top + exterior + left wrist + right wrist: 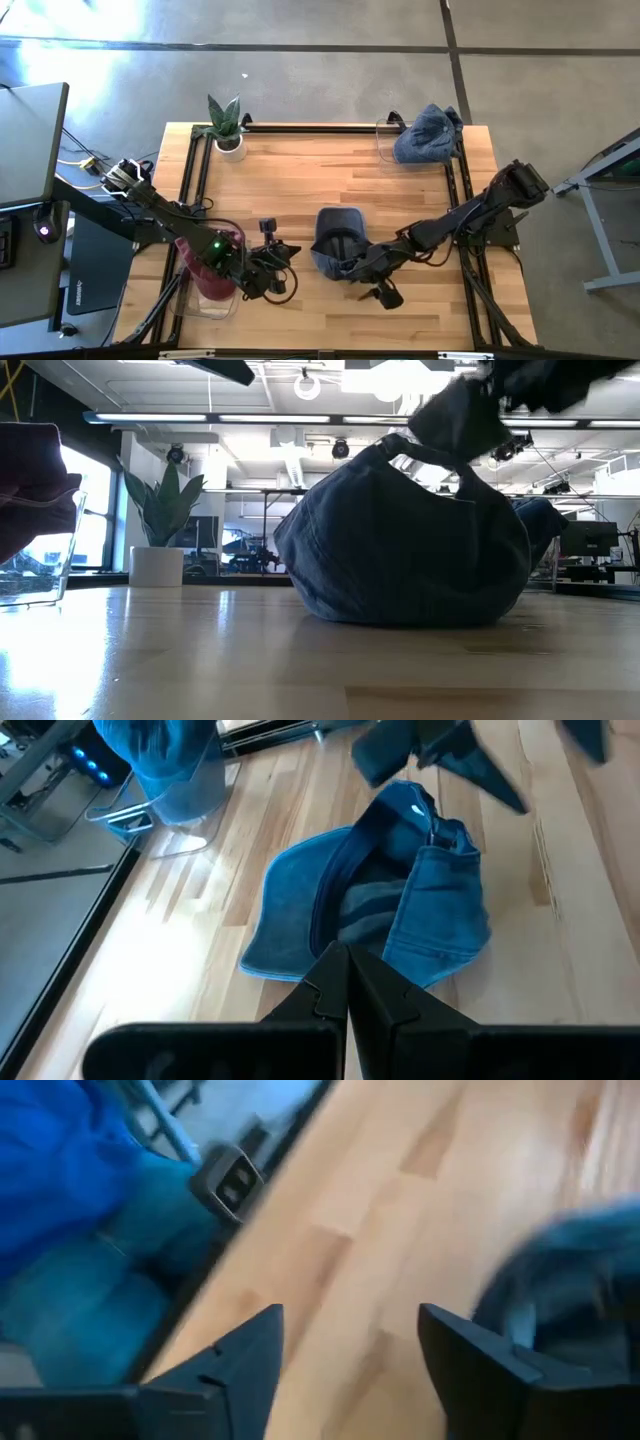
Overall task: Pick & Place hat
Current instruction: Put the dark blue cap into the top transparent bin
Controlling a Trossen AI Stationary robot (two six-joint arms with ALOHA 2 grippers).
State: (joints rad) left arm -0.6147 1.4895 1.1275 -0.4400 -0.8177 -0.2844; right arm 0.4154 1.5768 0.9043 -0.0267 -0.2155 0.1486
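The hat (336, 240) lies on the bare wood of the worktop (330, 175), near the middle and toward the front edge, open side up, its dark blue denim crown hollow and its brim toward the back. In the low view the hat (410, 545) rests with its whole underside on the wood, its back strap and rim standing up in an open loop at the top. The left wrist view shows the hat (400, 910) with its brim spread flat to one side and its crown open upward.

The right claw (378, 290) sits just beside the hat, on its front right side; in the right wrist view the right claw (350, 1355) has its two fingers spread wide with only bare wood between them, so it is released and grips nothing (the blurred dark shape at that view's edge may be the hat, but I cannot tell). The right arm reaches in from the worktop's right edge.

The left claw (275, 270) is near the hat on its left, pointed toward it, and in the left wrist view the left claw (348, 982) has its fingers pressed together, clenched on nothing.

A second blue hat (427, 133) sits at the back right corner. A dark red hat (210, 265) rests at the front left, under the left arm. A plant (227, 125) stands at the back left corner.
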